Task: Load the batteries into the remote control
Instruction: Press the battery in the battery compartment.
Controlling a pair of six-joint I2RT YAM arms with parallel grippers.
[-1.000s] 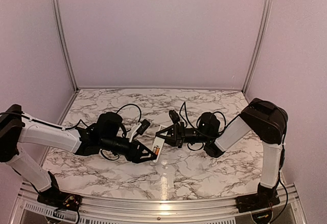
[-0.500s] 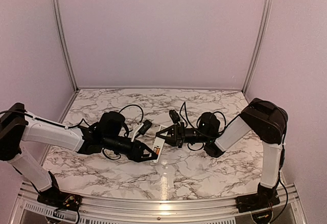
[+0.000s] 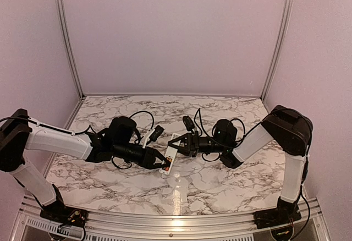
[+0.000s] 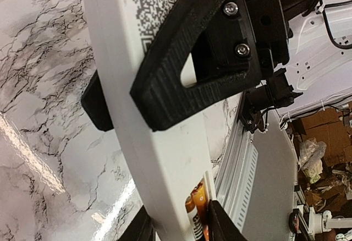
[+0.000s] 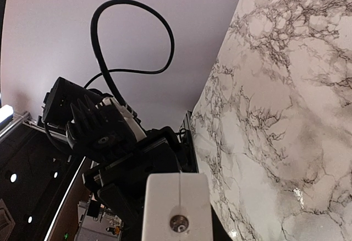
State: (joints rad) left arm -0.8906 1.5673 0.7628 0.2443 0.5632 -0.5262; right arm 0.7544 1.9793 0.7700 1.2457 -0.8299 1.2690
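Note:
The white remote control is held above the table between both grippers. In the left wrist view its back faces me, with a QR code near the far end. Two orange batteries lie side by side in the open compartment at its near end. My left gripper is shut on that near end, and also shows in the top view. My right gripper is shut across the far end, one black finger over the back. The right wrist view shows the remote's end face.
The marble table lies below, with a bright light glare near the front. An aluminium rail runs along the front edge. Black cables loop behind the grippers. Lilac walls close the back and sides.
My left arm has shifted a little to the right and its gripper has stayed at about the same height. The right arm has barely moved. The left gripper has closed further; the right grip is unchanged.

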